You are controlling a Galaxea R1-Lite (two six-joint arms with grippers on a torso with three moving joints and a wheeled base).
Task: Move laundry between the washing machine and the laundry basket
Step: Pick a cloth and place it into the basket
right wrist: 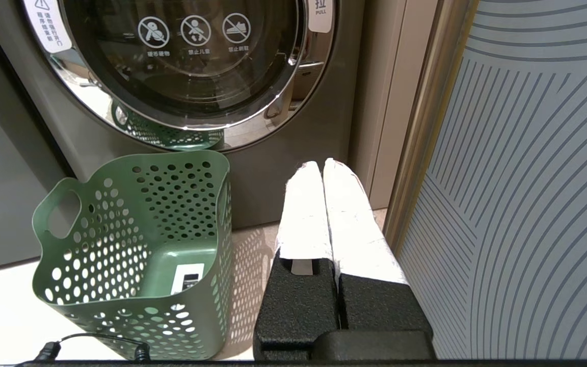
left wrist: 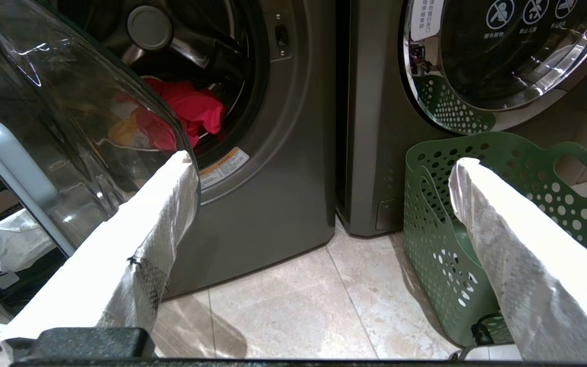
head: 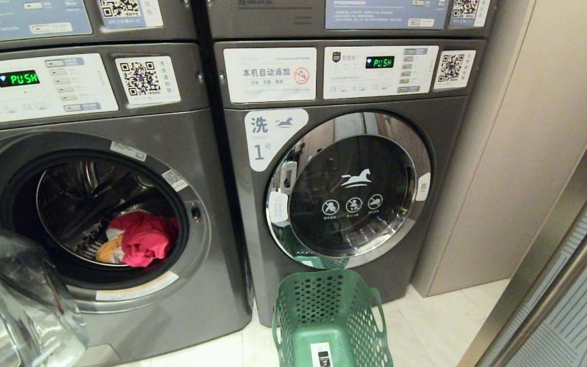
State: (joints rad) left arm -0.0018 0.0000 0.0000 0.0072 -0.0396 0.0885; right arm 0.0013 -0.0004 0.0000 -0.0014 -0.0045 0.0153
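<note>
two washers, left one's door swung open, red laundry (head: 143, 239) waiting in the drum. green basket (head: 330, 316) empty alongside for loading. left gripper (left wrist: 319, 173) spread wide, holding nothing; right gripper (right wrist: 323, 171) pressed closed, empty.

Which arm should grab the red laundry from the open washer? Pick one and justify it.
Left, probably. The left gripper is open and faces the open washer's red laundry; the right gripper is shut, facing the closed washer.

We see the pale tiled floor (head: 426, 326) bearing 2 washing machines (head: 120, 204) and 1 green laundry basket (head: 329, 316) before the right-hand one.
</note>
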